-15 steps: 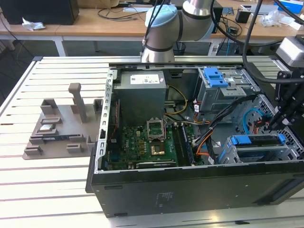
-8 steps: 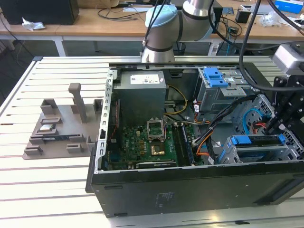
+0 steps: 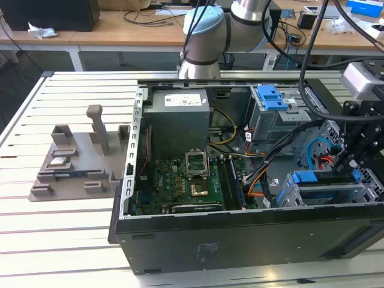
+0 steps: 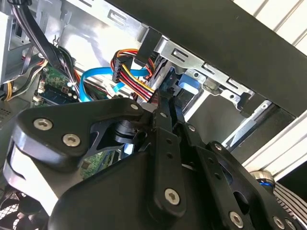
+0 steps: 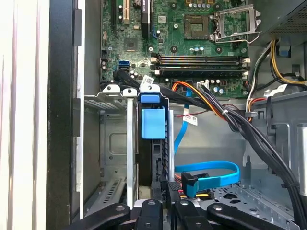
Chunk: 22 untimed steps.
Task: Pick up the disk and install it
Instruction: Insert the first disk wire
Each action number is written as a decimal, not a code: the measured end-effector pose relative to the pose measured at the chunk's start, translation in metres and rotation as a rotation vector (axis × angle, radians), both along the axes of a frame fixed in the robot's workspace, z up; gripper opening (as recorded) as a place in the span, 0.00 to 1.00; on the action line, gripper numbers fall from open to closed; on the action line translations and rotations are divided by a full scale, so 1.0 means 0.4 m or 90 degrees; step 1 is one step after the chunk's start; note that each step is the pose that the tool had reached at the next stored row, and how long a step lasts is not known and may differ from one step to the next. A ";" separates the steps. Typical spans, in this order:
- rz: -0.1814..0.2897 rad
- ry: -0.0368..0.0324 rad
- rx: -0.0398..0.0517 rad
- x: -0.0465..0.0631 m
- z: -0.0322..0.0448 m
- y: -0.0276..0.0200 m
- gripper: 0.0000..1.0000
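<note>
Exterior view: hand [image 3: 347,163] at drive cage [image 3: 327,189].

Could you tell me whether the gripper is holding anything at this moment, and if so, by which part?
It cannot be told. The gripper sits low at the drive cage, by the blue carrier of the disk, but the fingertips and any contact are hidden.

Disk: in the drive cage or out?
In: the disk, blue carrier frame showing, stands inside a slot of the drive cage in the first wrist view. Fully seated or not: cannot tell.
</note>
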<state>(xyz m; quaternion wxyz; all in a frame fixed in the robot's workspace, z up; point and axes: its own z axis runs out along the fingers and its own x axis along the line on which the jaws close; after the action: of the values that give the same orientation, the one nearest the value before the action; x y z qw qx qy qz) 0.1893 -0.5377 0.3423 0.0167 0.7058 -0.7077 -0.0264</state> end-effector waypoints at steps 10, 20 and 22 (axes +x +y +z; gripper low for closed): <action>-0.001 0.0000 0.0082 0.000 0.001 -0.008 0.17; -0.001 0.0003 0.0096 0.000 -0.015 -0.013 0.17; -0.001 0.0003 0.0101 0.000 -0.016 -0.013 0.17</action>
<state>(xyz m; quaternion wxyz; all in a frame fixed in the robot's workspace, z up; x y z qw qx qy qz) 0.1893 -0.5430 0.3358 0.0113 0.7052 -0.7082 -0.0322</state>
